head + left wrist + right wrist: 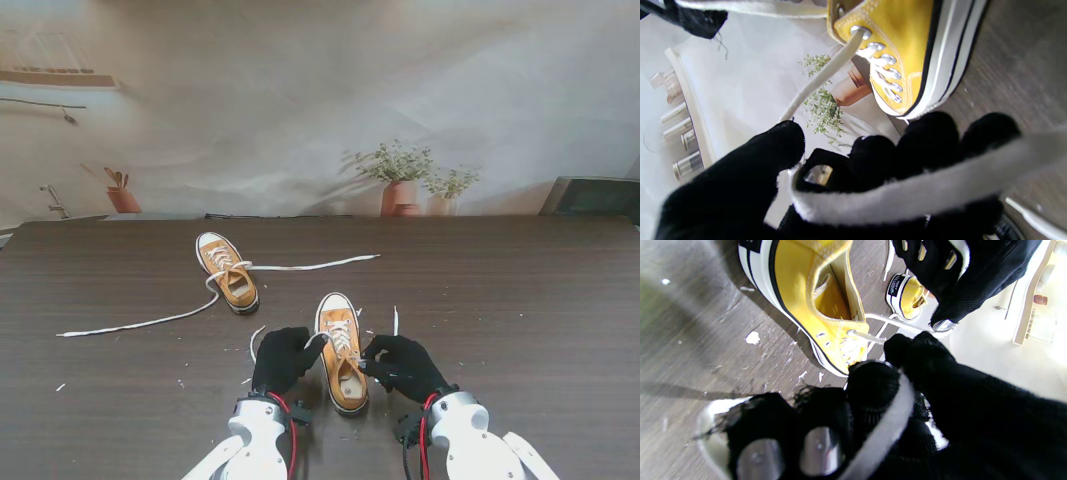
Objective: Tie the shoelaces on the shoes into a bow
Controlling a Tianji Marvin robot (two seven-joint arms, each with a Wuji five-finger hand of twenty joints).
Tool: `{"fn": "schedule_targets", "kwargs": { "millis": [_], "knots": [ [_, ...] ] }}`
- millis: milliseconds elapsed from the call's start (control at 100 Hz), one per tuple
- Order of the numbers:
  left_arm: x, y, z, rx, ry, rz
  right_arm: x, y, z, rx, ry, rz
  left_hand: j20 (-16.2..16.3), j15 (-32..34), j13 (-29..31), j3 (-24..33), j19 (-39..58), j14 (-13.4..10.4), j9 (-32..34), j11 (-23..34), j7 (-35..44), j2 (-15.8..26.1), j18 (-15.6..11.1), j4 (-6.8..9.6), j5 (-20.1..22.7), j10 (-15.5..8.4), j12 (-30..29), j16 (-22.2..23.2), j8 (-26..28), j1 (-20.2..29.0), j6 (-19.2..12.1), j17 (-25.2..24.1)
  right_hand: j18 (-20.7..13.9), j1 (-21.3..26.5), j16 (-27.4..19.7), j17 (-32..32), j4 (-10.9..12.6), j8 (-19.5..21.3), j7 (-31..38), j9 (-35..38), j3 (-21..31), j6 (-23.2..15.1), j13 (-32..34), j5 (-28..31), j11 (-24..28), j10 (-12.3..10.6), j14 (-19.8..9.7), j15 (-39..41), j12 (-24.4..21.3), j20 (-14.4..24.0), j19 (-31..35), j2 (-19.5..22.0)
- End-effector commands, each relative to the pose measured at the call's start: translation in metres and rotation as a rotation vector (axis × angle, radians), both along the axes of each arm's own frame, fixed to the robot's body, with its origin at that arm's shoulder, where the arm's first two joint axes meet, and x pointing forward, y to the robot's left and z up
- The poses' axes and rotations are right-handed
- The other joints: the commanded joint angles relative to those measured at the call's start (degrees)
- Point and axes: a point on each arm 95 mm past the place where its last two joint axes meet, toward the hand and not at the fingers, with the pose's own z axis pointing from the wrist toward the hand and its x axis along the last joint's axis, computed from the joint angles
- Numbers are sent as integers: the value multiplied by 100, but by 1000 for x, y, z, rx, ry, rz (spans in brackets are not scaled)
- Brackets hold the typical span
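While each black-gloved hand, left hand and right hand, pinches a flat white lace end, the near yellow canvas sneaker sits between them, probably ready for crossing.

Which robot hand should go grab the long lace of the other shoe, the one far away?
The left hand, I think. The far shoe lies left of the near shoe, and its long lace trails farther left. But both it and the right hand hold the near shoe's laces now.
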Motion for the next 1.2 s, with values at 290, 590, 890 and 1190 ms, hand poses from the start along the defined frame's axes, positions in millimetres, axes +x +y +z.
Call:
{"fn": "schedule_targets", "kwargs": {
  "millis": [290, 590, 890, 1190],
  "knots": [
    [11, -7, -5, -173, 18, -28, -4, 3, 1, 14, 10, 28, -475, -864, 241, -144, -1039, 5, 413, -607, 17, 97, 814, -207, 105, -83, -108, -271, 42, 150, 1347, -184, 0, 282, -11, 227, 231, 172, 111, 128, -142, -115, 143, 149, 217, 172, -164, 491, 111, 56, 1285, 131],
    [9, -12, -5, -219, 35, -19, -5, 4, 2, 20, 5, 31, -1173, -3116, 238, -161, -2532, 194, 495, -2802, -451, 178, 547, -483, 305, 5, -1491, -815, -402, 102, 941, -645, 2, 283, -14, 225, 233, 169, 111, 135, -143, -102, 144, 154, 221, 196, -180, 492, 108, 49, 1264, 137],
    [1, -16, -3, -352, 200, -69, -7, 3, 3, 29, -1, 34, 648, 702, 234, -818, 1424, 99, 419, -538, -124, 504, 405, -784, -129, 181, -128, 287, 155, 485, 1502, 417, 3, 289, -13, 225, 233, 168, 111, 151, -137, -76, 144, 156, 226, 205, -192, 495, 106, 44, 1247, 138],
    [3, 12, 6, -115, 101, -36, -7, 3, 4, 8, -9, 31, 3552, 2575, 231, -1201, 4161, -4, 413, -318, -139, 769, -1654, -587, -229, 285, 162, 1184, 89, 334, 971, 943, -12, 232, 22, 237, 230, 60, 61, 204, -80, -124, 140, 192, 293, 118, -179, 530, 131, 74, 1348, 6]
  ]
}}
